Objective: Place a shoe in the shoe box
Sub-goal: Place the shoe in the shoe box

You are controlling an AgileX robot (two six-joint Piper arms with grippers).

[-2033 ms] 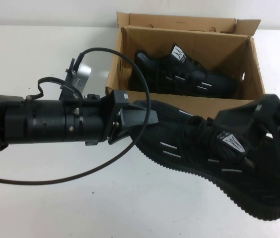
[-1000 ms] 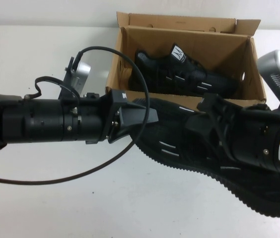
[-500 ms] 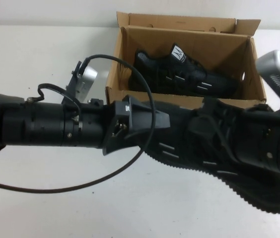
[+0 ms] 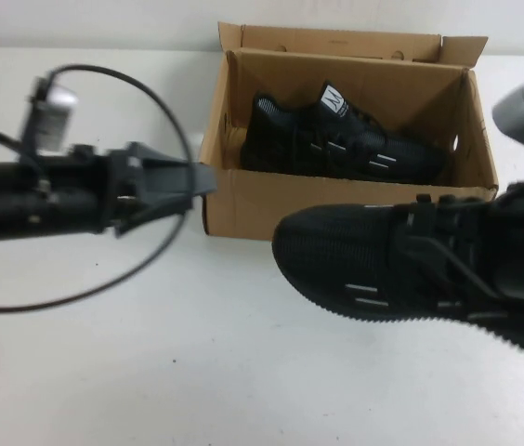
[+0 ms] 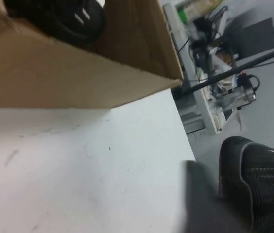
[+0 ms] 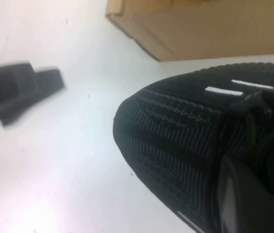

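My left gripper (image 4: 192, 179) hovered over table (image 4: 150, 372) just left of shoe box (image 4: 243, 200), fingers apart, holding nothing. My right gripper (image 4: 471, 265) sat at shoe (image 4: 364, 265), mostly merged with black knit; could not tell jaw spacing, but it was gripping shoe. Shoe was held up in front of box, outside it, toe toward left arm, heel cut off at frame edge. Mate (image 4: 336, 139) lay inside box, rear part hidden by box wall. Left wrist view blurred.
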